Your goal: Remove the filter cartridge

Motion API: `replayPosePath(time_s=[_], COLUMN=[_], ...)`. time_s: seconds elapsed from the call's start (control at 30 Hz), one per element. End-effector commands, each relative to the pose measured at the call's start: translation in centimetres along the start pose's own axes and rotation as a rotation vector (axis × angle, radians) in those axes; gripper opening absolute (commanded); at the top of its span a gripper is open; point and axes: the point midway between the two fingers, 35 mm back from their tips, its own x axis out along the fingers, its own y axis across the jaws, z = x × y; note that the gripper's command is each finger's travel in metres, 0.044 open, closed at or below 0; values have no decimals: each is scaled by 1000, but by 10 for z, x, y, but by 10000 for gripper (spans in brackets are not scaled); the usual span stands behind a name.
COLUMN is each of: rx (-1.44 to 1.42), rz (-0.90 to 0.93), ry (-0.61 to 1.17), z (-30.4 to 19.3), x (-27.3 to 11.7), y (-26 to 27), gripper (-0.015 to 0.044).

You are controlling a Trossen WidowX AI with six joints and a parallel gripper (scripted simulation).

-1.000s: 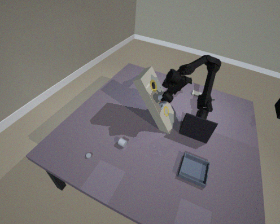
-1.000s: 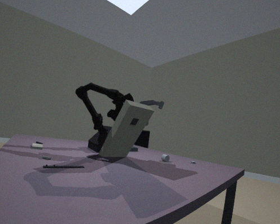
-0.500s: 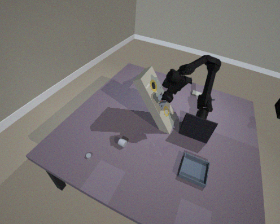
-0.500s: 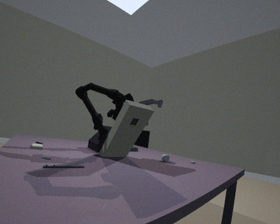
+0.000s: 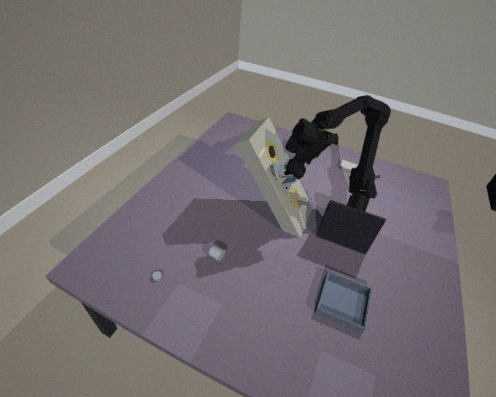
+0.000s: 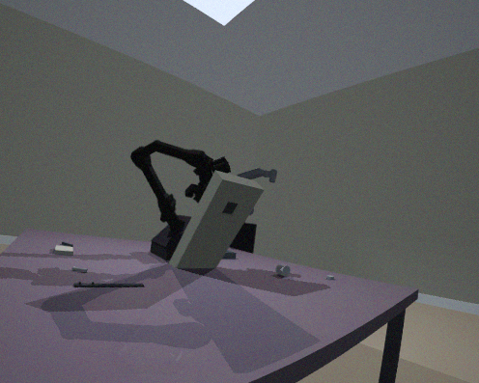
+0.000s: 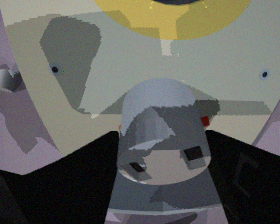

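Between the black pincer's [image 7: 164, 145] fingers, the grey cartridge [image 7: 162, 130] has two dark slots. Beyond it, the cream panel [image 7: 30, 50] bears a yellow ring [image 7: 215, 22].

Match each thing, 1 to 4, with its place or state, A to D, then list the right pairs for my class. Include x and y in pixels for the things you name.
1. filter cartridge [image 7: 159, 120]
2. service panel [image 5: 275, 193] [image 6: 220, 225]
3. tray [image 5: 320, 314]
4. end effector [image 7: 161, 138]

A. stands tilted on the table
B. shut on something
C. between two black fingers, two dark slots on its face
D. on the table, apart from the panel, nothing visible inside

Right pairs: 1-C, 2-A, 3-D, 4-B
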Motion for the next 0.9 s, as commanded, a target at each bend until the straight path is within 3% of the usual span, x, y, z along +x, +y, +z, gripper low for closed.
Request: replayPosePath(time_s=[0.0, 0.57, 0.87], rx=[12, 10, 11], rz=[2, 5, 5], ry=[-10, -7, -8], z=[11, 13, 15], x=[-6, -92, -93], y=[0, 2, 28], gripper=[0, 0, 0])
